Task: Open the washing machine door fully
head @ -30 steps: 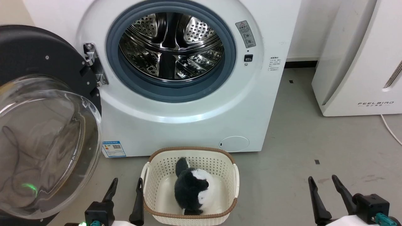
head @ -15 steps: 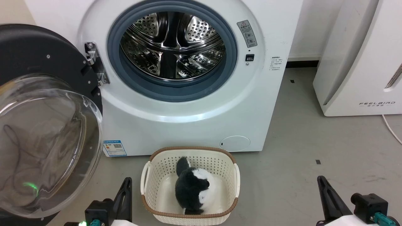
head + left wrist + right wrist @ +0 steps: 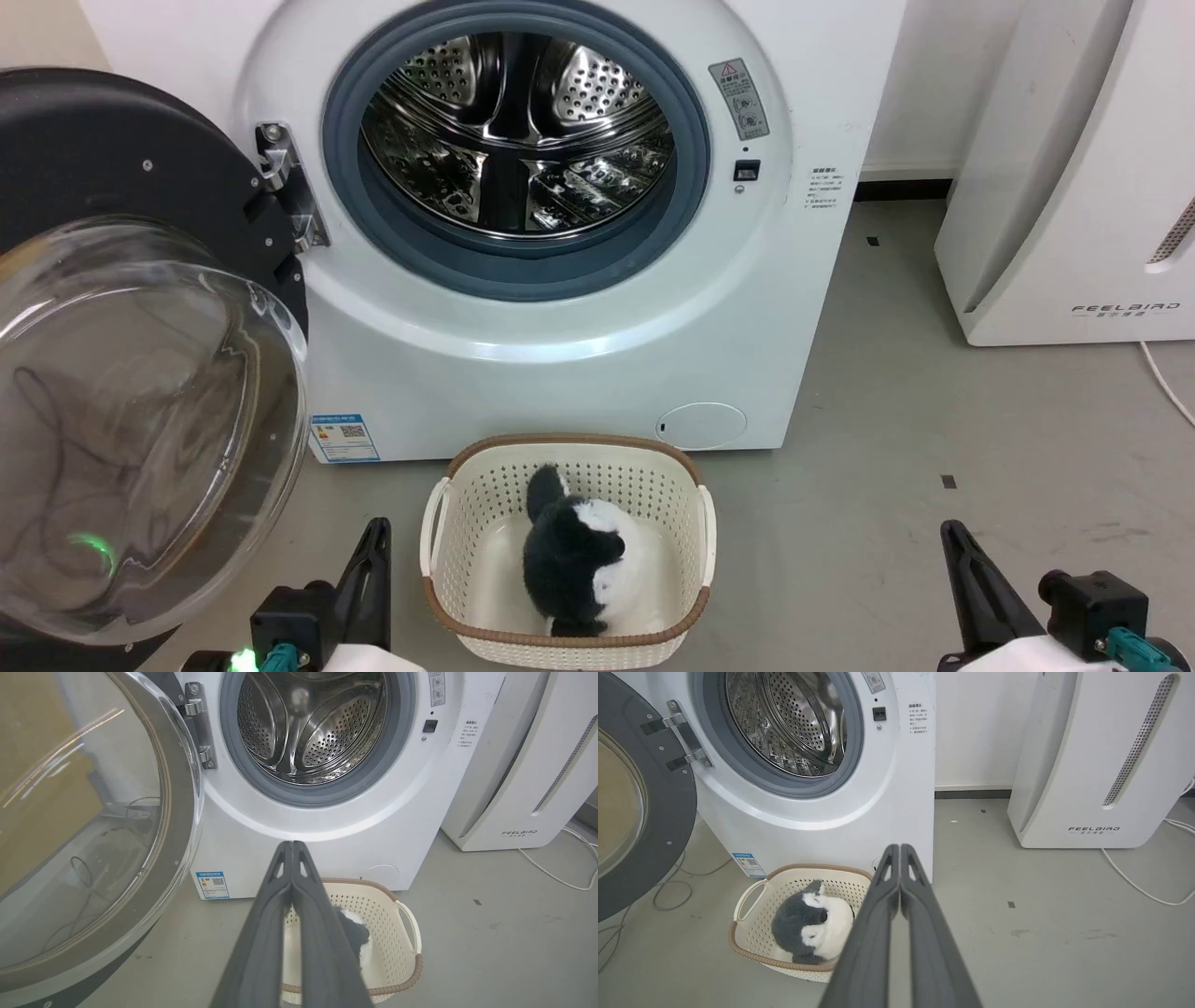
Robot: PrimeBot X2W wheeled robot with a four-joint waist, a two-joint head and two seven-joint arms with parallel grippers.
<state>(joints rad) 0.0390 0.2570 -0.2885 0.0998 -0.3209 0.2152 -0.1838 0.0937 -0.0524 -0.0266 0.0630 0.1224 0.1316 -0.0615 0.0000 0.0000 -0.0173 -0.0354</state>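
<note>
Door (image 3: 140, 177) swung far out to left of washer (image 3: 560, 373), hung on hinge (image 3: 285, 196), inner black face and glass bowl (image 3: 140, 420) turned toward room. Drum (image 3: 513, 140) fully exposed, nothing across opening. Basket (image 3: 569, 441) on floor just in front of washer, plush toy (image 3: 574, 560) inside. Left gripper (image 3: 378, 527) low between door's lower edge and basket, touching neither; fingers (image 3: 261, 933) pressed together, nothing pinched. Right gripper (image 3: 952, 532) low at right over bare floor, well apart from washer and door; fingers (image 3: 873, 933) likewise pressed together, empty. Step in hand, as judged: final one, with opening swing apparently done or nearly so and both arms clear of door. Cannot tell from these views whether hinge has travel left. Next move, if any travel left: light outward push with shut left fingers on black rim of inner face, away from hinge side, not on glass bowl; slow approach, given closeness of basket on right of that gripper. Cable visible on floor behind door, so gentle stop at end of swing advisable. Otherwise: no contact needed, arms kept low and clear.
</note>
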